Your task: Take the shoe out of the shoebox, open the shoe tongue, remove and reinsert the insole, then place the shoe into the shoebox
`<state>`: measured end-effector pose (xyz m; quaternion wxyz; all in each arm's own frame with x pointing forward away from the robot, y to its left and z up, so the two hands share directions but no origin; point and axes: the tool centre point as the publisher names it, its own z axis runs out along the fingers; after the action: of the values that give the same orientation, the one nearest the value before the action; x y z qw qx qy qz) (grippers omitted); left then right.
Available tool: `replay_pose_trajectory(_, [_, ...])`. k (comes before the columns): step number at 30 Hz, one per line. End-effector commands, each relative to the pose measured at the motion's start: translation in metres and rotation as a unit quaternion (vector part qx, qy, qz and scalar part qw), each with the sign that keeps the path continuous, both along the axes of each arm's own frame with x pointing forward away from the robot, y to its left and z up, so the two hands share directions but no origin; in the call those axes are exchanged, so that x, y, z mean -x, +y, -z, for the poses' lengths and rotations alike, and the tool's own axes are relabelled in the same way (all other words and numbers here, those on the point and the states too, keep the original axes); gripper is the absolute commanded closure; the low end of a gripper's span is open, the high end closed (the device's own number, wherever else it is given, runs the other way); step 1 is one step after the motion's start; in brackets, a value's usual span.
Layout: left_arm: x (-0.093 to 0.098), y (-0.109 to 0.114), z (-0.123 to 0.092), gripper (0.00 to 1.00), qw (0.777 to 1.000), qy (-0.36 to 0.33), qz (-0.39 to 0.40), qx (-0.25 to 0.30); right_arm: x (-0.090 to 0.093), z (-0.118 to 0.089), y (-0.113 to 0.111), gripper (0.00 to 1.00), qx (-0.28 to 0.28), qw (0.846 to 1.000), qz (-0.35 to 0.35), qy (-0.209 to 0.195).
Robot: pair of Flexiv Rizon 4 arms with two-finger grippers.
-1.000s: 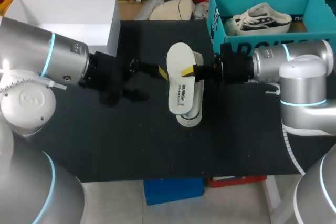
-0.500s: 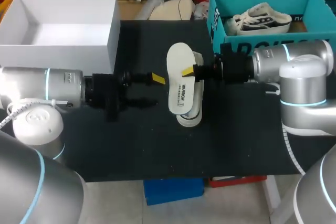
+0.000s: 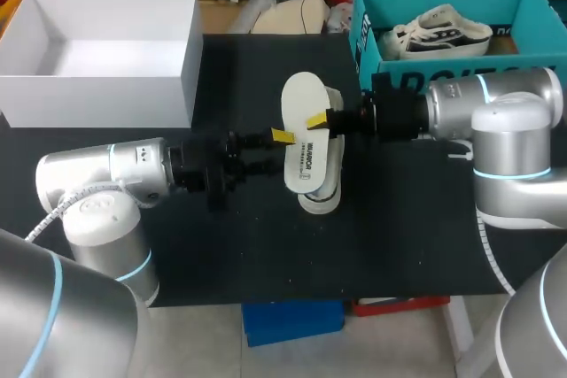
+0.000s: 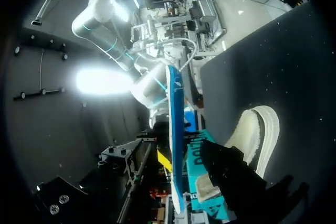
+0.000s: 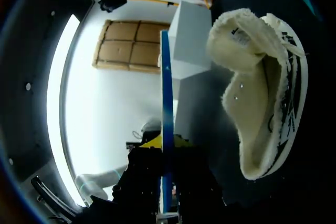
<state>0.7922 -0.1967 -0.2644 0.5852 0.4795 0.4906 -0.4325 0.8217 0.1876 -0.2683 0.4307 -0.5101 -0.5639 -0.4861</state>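
Note:
My right gripper [image 3: 319, 121] is shut on the white insole [image 3: 306, 155] and holds it up flat over the black table. In the right wrist view the insole [image 5: 166, 93] runs as a thin blue line between the fingers of that gripper [image 5: 167, 153]. Under the insole stands the cream shoe [image 3: 321, 197] on its sole, its fleece lining [image 5: 247, 93] gaping. My left gripper [image 3: 276, 150] stands at the insole's left edge. In the left wrist view the insole [image 4: 175, 129] sits between the open fingers of this gripper [image 4: 184, 174], with a gap on one side. The shoe [image 4: 257, 129] lies beyond.
A teal shoebox [image 3: 443, 70] at the back right holds a second white sneaker [image 3: 438, 33]. A white open box [image 3: 97, 86] stands at the back left. The black mat's front edge runs well below the shoe.
My left arm swung in and lowered, bringing its gripper rightward to the insole's left edge, and its fingers narrowed. The right arm, insole and shoe stayed put.

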Motion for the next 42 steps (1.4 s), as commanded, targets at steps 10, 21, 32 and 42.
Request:
replay_pose_trajectory(10, [-0.015, -0.026, 0.003, 0.57, 1.0, 0.0, -0.022, 0.018, 0.0, 0.0, 0.001, 1.0, 0.0, 1.0, 0.002, 0.0])
replay_pose_trajectory(21, [-0.023, -0.032, 0.001, 0.76, 0.999, -0.001, -0.025, 0.023, 0.0, 0.0, 0.001, 1.0, 0.0, 1.0, 0.002, 0.0])
replay_pose_trajectory(32, [-0.022, -0.03, 0.002, 1.0, 1.0, 0.011, -0.022, 0.008, -0.002, -0.004, -0.012, 0.0, 0.013, 0.999, 0.033, -0.013])
replay_pose_trajectory(42, [-0.006, -0.006, 0.015, 1.0, 0.992, 0.079, -0.006, -0.1, 0.015, 0.0, -0.058, 0.0, 0.097, 0.992, 0.075, -0.005])
